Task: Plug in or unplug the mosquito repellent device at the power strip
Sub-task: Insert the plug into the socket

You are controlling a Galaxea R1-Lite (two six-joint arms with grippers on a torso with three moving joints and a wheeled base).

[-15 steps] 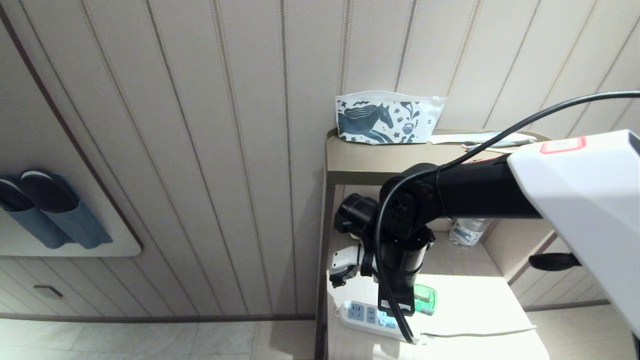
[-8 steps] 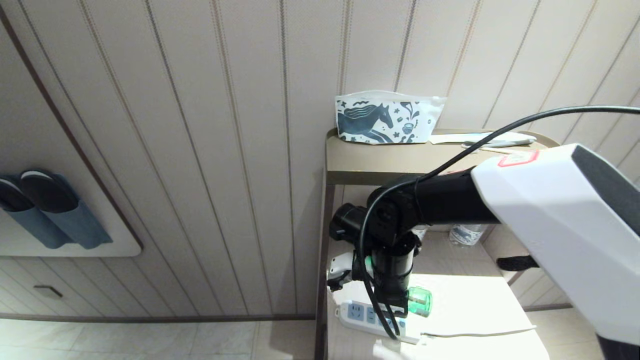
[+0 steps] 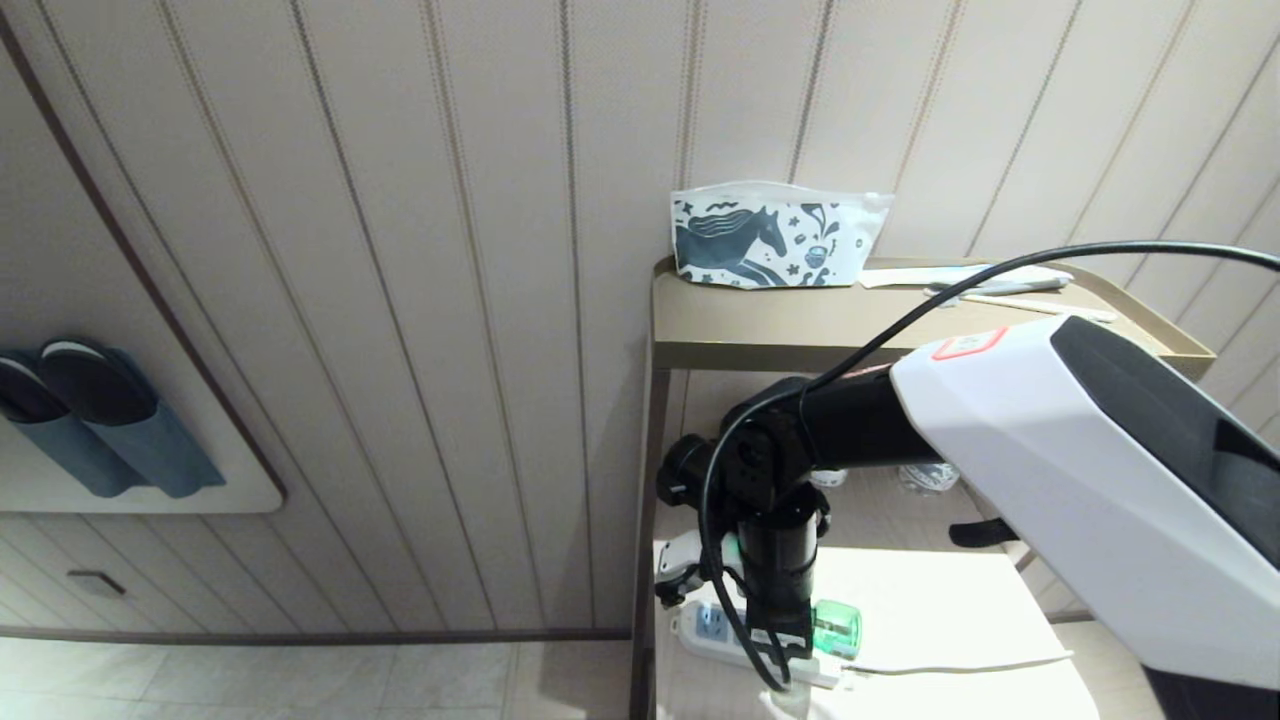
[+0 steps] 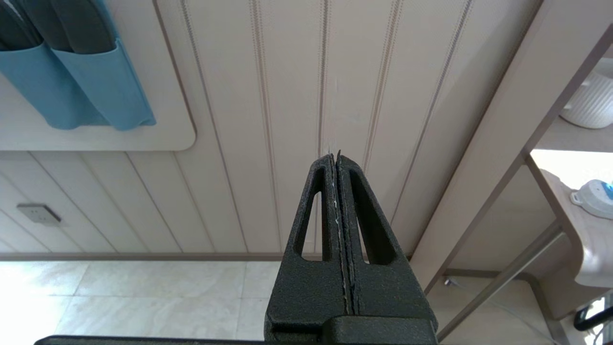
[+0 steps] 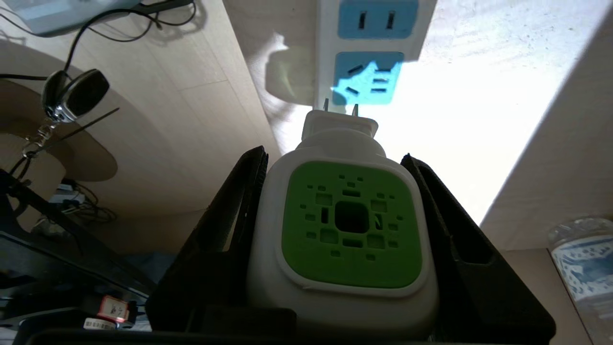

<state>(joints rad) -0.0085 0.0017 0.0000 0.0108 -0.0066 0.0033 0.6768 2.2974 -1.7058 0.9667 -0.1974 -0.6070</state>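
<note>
**Right fingers** (image 5: 225,239): closed on the white head of the mosquito repellent device (image 5: 349,230), one finger on each flank, green vented face toward the wrist camera. You had a square, symmetrical hold; nothing suggested regripping.

**Right gripper** (image 3: 785,640): in the head view it hung low over the shelf, pointing down at the power strip (image 3: 705,630), with the device's green bottle (image 3: 835,627) sticking out to one side.

**Device prongs** (image 5: 340,106): two bare metal tips, visible, just short of the light-blue socket face (image 5: 366,79). They were not seated. Whether they lined up with the slots could not be told for certain; they appeared to sit at the socket's near edge.

**Advice for the step**: judged as insertion in progress. You needed to bring the prongs over the matching pair of slots, keep the device's axis square to the strip's face, then press straight in. A tilted push risked skidding the strip toward the shelf's front edge, since nothing held it down.

**Left gripper** (image 4: 337,230): fingers pressed together, empty, parked facing the panelled wall, away from the shelf.

**Surroundings**: water bottle (image 5: 582,258) at the shelf's back, well apart from the strip; horse-print pouch (image 3: 775,238) on the shelf above.
</note>
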